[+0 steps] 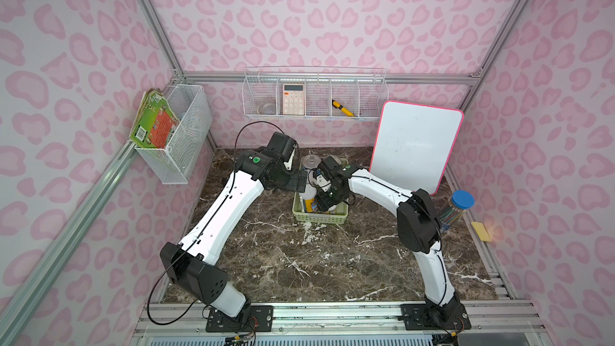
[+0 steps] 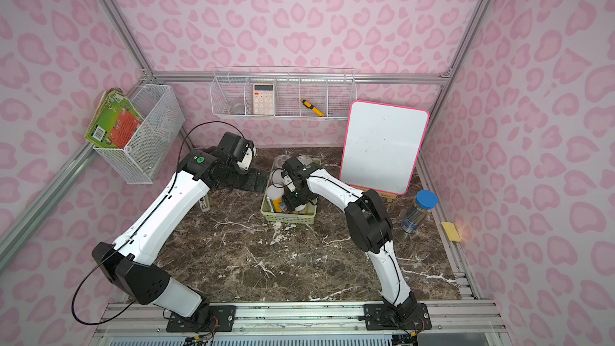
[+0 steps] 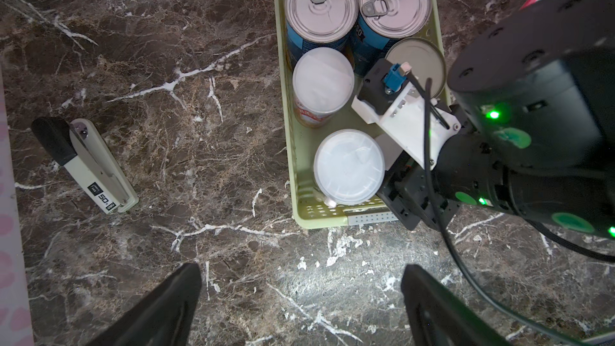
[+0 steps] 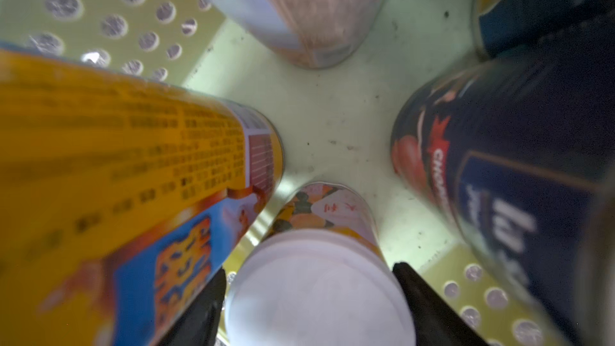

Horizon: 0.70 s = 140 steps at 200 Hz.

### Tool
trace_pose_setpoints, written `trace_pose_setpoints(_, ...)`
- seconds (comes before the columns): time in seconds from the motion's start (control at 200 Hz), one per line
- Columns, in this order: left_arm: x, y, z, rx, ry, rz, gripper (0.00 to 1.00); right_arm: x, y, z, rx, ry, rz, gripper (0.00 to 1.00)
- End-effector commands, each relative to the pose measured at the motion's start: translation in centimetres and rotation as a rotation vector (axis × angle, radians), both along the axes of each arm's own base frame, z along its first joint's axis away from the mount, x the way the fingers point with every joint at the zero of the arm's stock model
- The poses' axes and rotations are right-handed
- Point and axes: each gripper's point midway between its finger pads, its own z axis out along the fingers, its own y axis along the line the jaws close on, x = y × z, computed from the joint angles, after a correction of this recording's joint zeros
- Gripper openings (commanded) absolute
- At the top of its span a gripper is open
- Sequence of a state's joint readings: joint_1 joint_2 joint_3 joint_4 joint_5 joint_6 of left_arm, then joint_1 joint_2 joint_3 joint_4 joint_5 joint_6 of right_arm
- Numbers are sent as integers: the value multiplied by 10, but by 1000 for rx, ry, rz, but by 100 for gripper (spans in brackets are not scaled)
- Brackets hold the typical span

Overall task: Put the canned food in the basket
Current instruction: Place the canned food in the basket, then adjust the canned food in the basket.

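Stapler (image 3: 85,164), pink-edged whiteboard (image 1: 416,148), blue-capped pencil tube (image 1: 457,209), calculator (image 1: 293,98) in wire rack (image 1: 372,94), yellow sponge (image 1: 481,230)

In both top views the right arm's black wrist (image 1: 329,191) hides part of the light-green perforated plastic basket (image 1: 319,220) and its cans (image 1: 308,202). The small white-lidded can (image 4: 316,301) runs out of the right wrist view, and you cannot tell whether the right gripper's (image 4: 311,271) fingers (image 4: 429,307) touch it.

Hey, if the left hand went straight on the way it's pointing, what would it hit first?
Most likely the bare marble tabletop just short of the basket. The left hand is open and empty. Depth is unclear, so the basket's near wall could come first.
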State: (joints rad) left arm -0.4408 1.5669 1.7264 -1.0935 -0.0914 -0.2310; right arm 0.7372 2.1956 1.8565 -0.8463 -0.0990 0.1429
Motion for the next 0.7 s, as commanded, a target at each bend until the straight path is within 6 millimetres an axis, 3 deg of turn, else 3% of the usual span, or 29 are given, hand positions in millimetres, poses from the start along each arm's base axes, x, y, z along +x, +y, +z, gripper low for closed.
trace_pose_setpoints(0.0,3,-1,0,0,-12,-9,99,1,-2,2,13,-11,-15,80)
trace_pose_setpoints(0.46,-1,2,-12,16,6,-10,99,10,-50,-10,-200,-83,-85,80)
trace_pose_setpoints(0.695,-5,4,-18,22,17,-10,99,9,-64,0,-242,-114,-112,80)
